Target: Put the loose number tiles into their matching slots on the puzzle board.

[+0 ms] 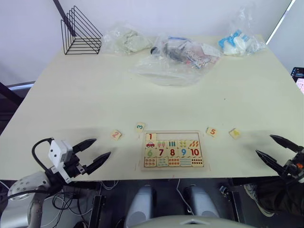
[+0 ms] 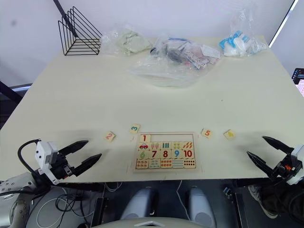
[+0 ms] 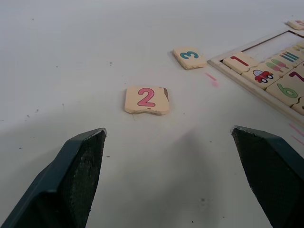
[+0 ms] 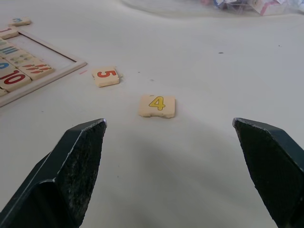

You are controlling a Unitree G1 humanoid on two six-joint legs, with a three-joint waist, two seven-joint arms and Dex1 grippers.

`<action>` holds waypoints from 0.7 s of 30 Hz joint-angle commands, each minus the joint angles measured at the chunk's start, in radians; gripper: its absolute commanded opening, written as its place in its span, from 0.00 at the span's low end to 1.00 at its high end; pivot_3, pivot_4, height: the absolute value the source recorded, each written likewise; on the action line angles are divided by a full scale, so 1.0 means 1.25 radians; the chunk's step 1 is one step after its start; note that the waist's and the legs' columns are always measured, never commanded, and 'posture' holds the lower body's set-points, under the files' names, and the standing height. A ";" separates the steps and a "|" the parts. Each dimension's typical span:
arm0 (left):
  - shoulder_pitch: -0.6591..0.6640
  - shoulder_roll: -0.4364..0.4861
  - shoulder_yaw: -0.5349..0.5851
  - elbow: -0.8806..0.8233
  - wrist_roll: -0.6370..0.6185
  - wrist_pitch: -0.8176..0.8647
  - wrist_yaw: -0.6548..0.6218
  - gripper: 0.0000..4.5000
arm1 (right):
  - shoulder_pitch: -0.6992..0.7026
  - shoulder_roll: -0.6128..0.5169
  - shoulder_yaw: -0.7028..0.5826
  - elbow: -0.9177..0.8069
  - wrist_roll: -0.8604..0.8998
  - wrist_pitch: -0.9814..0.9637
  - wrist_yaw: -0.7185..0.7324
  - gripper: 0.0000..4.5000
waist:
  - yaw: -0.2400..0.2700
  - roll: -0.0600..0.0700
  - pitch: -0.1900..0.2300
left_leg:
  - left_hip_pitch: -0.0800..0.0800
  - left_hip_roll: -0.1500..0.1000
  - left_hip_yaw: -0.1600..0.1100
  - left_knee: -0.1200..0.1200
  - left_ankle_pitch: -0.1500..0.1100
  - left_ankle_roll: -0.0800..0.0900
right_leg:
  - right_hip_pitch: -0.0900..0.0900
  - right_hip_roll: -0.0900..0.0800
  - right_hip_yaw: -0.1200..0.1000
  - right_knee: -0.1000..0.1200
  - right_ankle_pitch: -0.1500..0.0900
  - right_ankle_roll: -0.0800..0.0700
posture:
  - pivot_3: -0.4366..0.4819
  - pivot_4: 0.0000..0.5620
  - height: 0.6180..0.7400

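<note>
The puzzle board (image 1: 142,153) lies near the table's front edge, between my two grippers. Tile 1 (image 1: 151,137) sits in the top-left slot, and the rest of that row of slots (image 1: 178,136) is bare. Left of the board lie loose tile 2 (image 1: 116,135) and tile 3 (image 1: 139,127). To its right lie tile 5 (image 1: 212,132) and tile 4 (image 1: 234,133). My left gripper (image 1: 102,147) is open and empty, just short of tile 2 (image 3: 146,99). My right gripper (image 1: 264,144) is open and empty, facing tile 4 (image 4: 157,105).
A black wire rack (image 1: 80,32) stands at the far left corner. Clear plastic bags (image 1: 173,59) with contents lie along the far side. The board sits close to the table's front edge (image 1: 123,179).
</note>
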 commanded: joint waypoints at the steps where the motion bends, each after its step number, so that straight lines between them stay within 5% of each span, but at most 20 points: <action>1: -0.001 0.008 0.010 -0.010 -0.004 -0.018 -0.001 0.99 | 0.001 -0.006 -0.013 -0.024 0.010 0.002 0.000 1.00 | 0.000 0.000 0.000 | 0.000 0.000 0.000 0.000 0.000 0.000 | 0.000 0.000 0.000 0.000 0.000 0.000 | 0.48 0.27 1.00; 21: 0.000 0.020 0.005 0.005 0.001 -0.033 -0.010 0.99 | 0.003 -0.008 -0.006 -0.036 0.005 0.003 0.003 1.00 | 0.000 0.000 0.000 | 0.000 0.000 0.000 0.000 0.000 0.000 | 0.000 0.000 0.000 0.000 0.000 0.000 | 0.48 0.27 1.00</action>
